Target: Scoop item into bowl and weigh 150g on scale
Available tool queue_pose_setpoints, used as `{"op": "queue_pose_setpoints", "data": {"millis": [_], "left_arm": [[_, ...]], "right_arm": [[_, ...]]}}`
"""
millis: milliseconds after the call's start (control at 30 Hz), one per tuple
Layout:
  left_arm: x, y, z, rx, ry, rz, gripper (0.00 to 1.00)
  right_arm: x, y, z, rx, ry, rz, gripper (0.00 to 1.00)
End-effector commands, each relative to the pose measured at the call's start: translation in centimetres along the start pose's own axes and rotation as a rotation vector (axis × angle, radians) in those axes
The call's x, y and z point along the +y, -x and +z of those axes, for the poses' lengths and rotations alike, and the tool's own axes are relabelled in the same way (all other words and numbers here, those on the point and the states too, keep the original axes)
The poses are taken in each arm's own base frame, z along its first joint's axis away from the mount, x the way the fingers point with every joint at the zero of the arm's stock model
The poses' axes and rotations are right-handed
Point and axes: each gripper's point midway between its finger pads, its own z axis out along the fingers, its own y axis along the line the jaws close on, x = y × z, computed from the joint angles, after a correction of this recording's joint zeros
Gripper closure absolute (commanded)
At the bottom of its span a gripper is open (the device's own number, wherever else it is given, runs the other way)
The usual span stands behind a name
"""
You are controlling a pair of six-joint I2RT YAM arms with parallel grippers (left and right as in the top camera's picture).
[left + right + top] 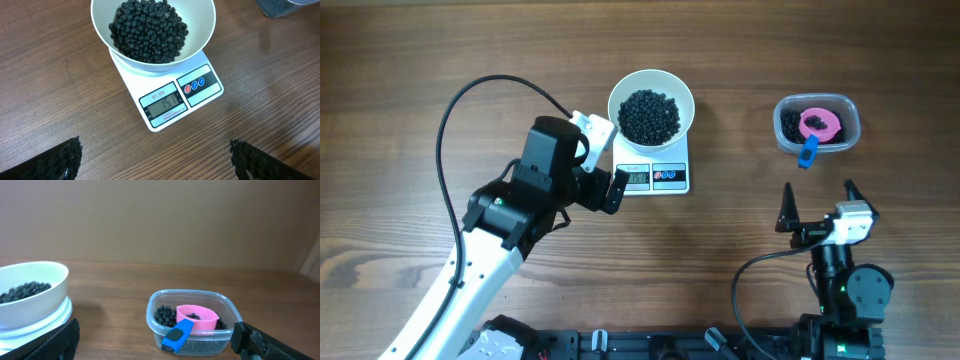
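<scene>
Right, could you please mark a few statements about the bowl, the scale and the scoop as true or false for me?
1. The bowl stands on the scale. True.
2. The bowl is empty. False: it holds a heap of black pellets.
3. The pink scoop lies in the clear tub. True.
4. The right claw grips the scoop. False: it is open, empty and apart from the tub.

Wood-grain table (410,60) under soft light; behind, seemingly a plain brown wall (160,220).
</scene>
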Motion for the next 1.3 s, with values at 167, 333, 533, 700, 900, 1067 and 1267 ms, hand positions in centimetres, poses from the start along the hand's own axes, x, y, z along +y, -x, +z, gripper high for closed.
{"op": "queue_pose_setpoints", "data": {"millis": [167,333,533,700,900,1067,1267], "left_arm": [[0.15,0.7,-0.26,-0.016,0.003,0.017,0.0],[0.15,0.7,-0.26,-0.016,0.003,0.017,0.0],[0.15,0.7,-0.26,-0.016,0.003,0.017,0.0],[0.15,0.7,-0.26,-0.016,0.003,0.017,0.0],[0.15,0.7,-0.26,-0.016,0.003,0.017,0.0],[0.15,0.7,-0.26,-0.016,0.003,0.017,0.0],[0.15,0.7,-0.26,-0.016,0.003,0.017,0.0]], "right_arm": [[-0.91,0.21,-0.11,-0.01,-0.055,-0.023,0.0],[-0.89,0.21,-0.1,-0.01,-0.054,-0.023,0.0],[-0.54,0.21,-0.08,-0.01,-0.041,-0.051,0.0],[-0.39,0.22,-0.07,-0.01,-0.034,-0.053,0.0],[-0.34,0.22,-0.07,-0.01,-0.032,-0.052,0.0],[-0.34,0.22,-0.07,-0.01,-0.032,-0.048,0.0],[-0.34,0.24,-0.07,-0.011,-0.032,-0.047,0.0]]}}
